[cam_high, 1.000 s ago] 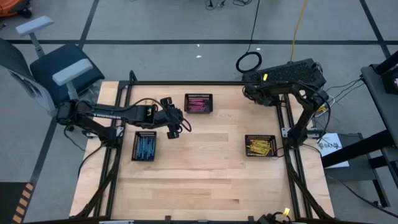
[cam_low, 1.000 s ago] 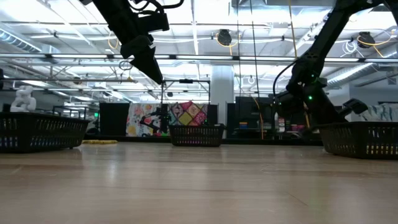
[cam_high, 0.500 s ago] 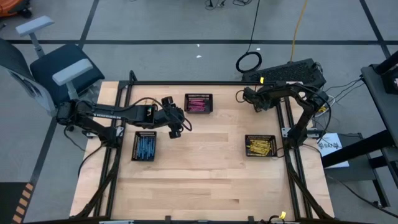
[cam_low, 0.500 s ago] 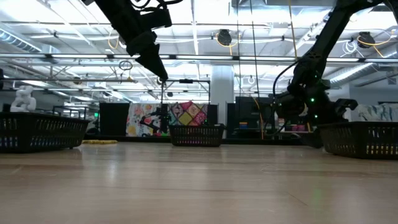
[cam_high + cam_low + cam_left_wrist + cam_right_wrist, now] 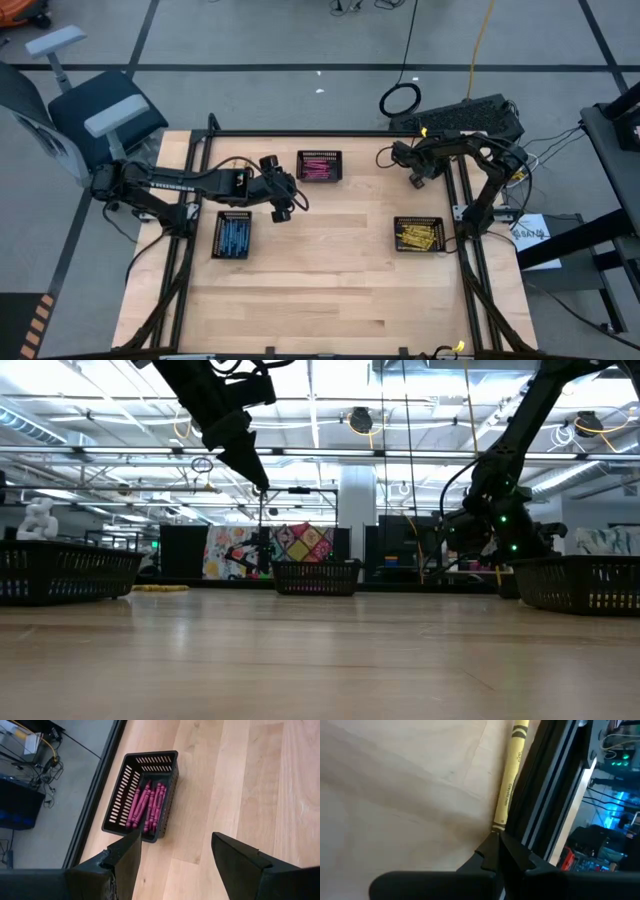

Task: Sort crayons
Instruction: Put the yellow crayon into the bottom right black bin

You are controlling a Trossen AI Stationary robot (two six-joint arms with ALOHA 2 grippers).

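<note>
Yellow crayon point(image 5: 510, 777), paper-wrapped, black bands, lying against black frame rail point(image 5: 547, 795)

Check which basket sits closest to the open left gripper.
The basket of pink crayons, at the table's far edge. The left gripper hangs just beside it; the blue-crayon basket is farther off, the yellow-crayon basket farthest.

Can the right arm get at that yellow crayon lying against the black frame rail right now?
Probably yes: the right hand sits shut, its tips at one end of the yellow paper-wrapped crayon. But the black metal frame rail hugs one side, leaving little room for fingers.
</note>
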